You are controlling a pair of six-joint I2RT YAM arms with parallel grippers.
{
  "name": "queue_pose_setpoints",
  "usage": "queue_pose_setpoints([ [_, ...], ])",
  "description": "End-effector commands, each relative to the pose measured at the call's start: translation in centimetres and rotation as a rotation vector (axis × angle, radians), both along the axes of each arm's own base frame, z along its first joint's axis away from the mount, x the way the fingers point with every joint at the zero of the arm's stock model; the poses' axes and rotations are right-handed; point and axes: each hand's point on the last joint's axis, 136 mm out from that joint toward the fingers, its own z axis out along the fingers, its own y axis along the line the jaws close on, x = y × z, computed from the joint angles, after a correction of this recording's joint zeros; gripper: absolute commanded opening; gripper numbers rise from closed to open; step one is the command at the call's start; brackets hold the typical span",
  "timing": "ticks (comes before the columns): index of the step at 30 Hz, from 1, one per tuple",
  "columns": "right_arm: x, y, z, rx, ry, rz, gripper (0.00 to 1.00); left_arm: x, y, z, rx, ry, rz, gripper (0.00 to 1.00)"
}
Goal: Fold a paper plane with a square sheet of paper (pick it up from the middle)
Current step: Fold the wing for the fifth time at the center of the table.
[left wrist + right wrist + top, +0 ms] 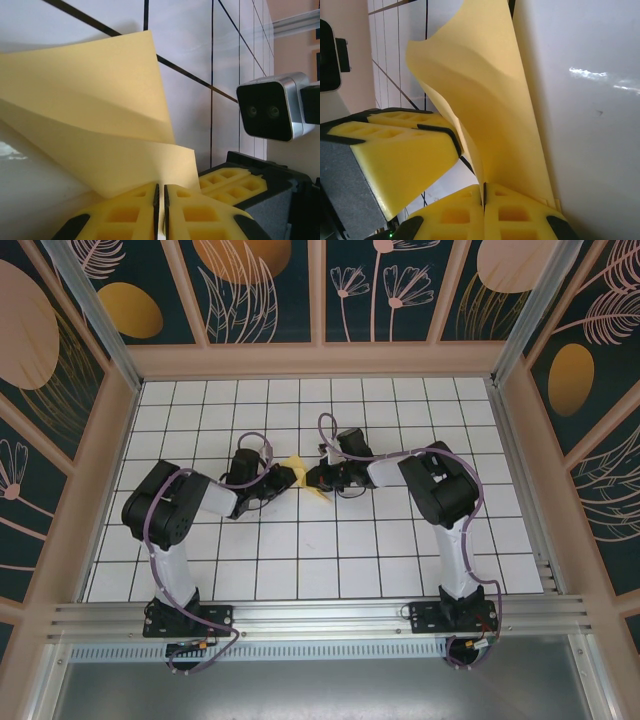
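The left end effector [160, 192] sat closest to its wrist camera. Its two yellow fingers [122, 212] stood slightly apart with a narrow gap between them. The lower edge of the yellow sheet of paper [90, 100] ran down into that gap, but the end effector was not clamped on the sheet. From there the sheet rose in two layers with a soft crease, and one sharp corner pointed out over the white tiled desk [190, 45]. Right of the sheet hung the other arm's wrist camera [270, 110].

The right end effector [483, 192] was closed on the sheet, which curled up out of its seam in a tall, twisted fold.

From above, the two end effectors met almost tip to tip at the sheet, the left one on its left and the right one on its right. The sheet was bunched between them near the middle of the desk. Whether its low corner touched the tiles could not be told.

Bare tiles lay open on every side of the sheet. The back wall [320, 360], both side frames and the metal rail [320, 615] at the near edge stood well apart from it. Each arm's elbow jutted outward, away from the sheet.
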Motion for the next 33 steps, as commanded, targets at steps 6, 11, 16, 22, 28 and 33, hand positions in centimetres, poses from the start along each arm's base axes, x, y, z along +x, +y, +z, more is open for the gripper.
queue_pose_setpoints([
  [6, -0.7, -1.6, -4.1, -0.061, 0.131, -0.069, 0.0, -0.5, 0.1, 1.3, -0.01, -0.075, -0.013, 0.16],
  [11, -0.8, -1.6, -3.8, -0.043, 0.141, -0.077, 0.0, -0.1, -0.5, 1.1, -0.036, -0.067, -0.029, 0.15],
  [16, -1.0, -1.7, -4.0, -0.049, 0.156, -0.083, 0.0, 0.6, -0.7, 0.3, -0.017, -0.04, -0.026, 0.12],
  [22, -1.0, -1.7, -4.2, -0.055, 0.164, -0.085, 0.0, 0.6, -0.1, -2.2, 0.042, 0.052, 0.005, 0.08],
  [28, -0.7, -1.3, -2.8, -0.045, 0.111, -0.047, 0.02, 0.3, 1.2, -4.5, 0.134, 0.159, 0.059, 0.04],
  [33, -0.1, -0.3, 0.4, -0.001, 0.016, 0.041, 0.14, 0.0, 2.1, -6.0, 0.194, 0.233, 0.095, 0.02],
])
